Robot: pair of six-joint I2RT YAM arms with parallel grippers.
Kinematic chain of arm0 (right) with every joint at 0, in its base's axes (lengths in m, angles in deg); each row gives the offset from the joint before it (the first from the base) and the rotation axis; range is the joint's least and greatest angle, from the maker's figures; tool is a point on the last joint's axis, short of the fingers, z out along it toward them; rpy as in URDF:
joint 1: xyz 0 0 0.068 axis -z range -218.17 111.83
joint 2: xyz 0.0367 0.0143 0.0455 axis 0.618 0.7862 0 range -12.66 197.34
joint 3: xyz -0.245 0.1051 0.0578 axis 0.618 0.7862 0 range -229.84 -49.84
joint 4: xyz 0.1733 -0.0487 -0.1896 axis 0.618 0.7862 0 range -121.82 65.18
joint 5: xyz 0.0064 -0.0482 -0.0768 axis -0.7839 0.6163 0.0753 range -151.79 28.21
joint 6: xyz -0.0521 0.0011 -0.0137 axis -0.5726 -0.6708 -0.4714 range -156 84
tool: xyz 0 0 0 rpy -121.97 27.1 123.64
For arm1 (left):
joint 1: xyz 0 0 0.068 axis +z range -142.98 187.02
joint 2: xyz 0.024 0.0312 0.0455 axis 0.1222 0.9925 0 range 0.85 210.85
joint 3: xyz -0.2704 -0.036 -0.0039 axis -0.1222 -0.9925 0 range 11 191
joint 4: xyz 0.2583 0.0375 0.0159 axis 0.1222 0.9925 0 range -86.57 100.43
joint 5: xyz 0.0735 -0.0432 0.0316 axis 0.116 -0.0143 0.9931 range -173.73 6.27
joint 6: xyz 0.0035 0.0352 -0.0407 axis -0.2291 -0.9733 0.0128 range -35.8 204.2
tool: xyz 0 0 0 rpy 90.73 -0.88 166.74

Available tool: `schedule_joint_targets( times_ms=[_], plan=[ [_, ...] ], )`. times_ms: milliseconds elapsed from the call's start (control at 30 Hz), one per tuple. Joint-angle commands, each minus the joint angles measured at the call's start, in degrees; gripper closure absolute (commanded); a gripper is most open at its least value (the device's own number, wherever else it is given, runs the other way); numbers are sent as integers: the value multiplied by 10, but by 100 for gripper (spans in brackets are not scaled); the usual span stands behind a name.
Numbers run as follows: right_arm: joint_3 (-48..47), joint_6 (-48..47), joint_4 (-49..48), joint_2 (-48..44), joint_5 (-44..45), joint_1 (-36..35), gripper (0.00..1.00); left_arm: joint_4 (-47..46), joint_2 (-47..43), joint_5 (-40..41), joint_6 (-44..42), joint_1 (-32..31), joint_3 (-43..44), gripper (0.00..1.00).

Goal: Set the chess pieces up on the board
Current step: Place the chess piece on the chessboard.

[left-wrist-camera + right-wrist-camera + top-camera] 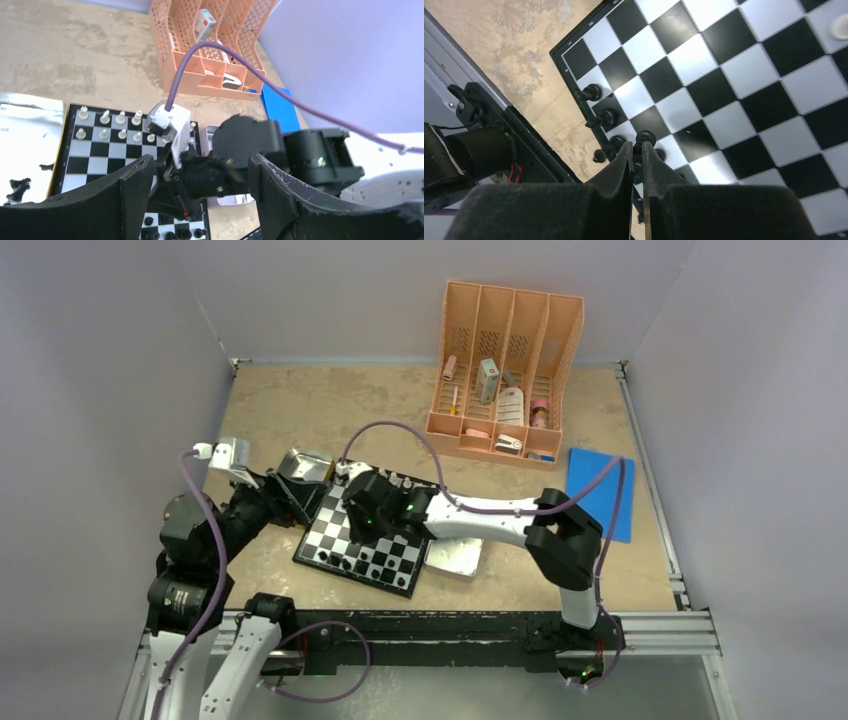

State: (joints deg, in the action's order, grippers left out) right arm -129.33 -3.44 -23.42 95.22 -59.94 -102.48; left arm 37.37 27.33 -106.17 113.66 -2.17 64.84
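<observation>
The board (335, 540) lies mid-table, its black and silver checks also filling the right wrist view (724, 75). White chess pieces (105, 120) stand in two rows at its far side, and black chess pieces (605, 118) line the near edge. My right gripper (637, 146) hovers low over that near edge, shut on a black chess piece (644, 136) whose head shows at the fingertips. From above, the right gripper (368, 523) sits over the board's left half. My left gripper (200, 170) stands open and empty at the board's left side (305, 502), looking across at the right arm.
A crumpled silver tray (305, 468) lies at the board's far-left corner, and a white tray (455, 558) lies by its right side. An orange file organiser (505, 370) holding small items stands at the back. A blue pad (600, 490) lies to the right.
</observation>
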Motion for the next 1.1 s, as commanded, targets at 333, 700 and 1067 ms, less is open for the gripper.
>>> schedule_joint_targets(
  times_ms=[333,700,1067],
  plan=[
    [-87,-4,42,73,71,-41,90,101,-38,166,70,-3,105,30],
    [-89,-3,40,87,50,-42,89,111,-31,166,70,-3,108,29],
    [-86,-1,42,92,51,-43,84,119,-40,171,73,-3,94,29]
  ],
)
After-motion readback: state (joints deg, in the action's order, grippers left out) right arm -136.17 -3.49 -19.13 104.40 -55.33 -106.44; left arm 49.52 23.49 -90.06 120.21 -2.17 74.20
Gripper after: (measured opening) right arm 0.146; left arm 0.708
